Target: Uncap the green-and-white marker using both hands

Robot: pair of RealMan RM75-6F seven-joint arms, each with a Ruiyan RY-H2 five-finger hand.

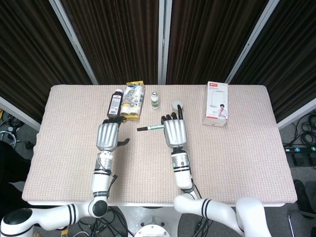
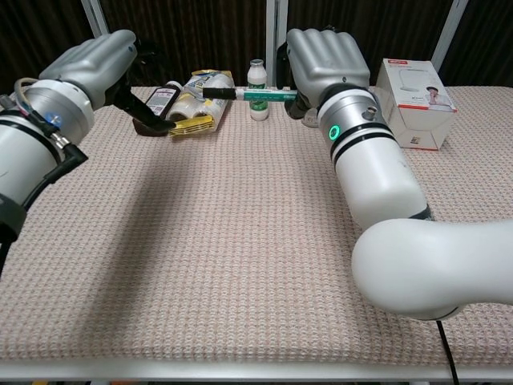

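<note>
The right hand (image 1: 175,132) grips the green-and-white marker (image 1: 154,128) level above the table (image 1: 247,153), toward the far edge; the black cap (image 1: 142,129) points at the left hand (image 1: 108,137). The left hand holds nothing, fingers apart, near the cap without touching it. Along the far edge are a brown bottle (image 1: 115,103), a yellow packet (image 1: 132,101), a small white bottle (image 1: 155,99), a closed round jar (image 1: 177,104) and a white box (image 1: 216,103). Their contents cannot be seen.
</note>
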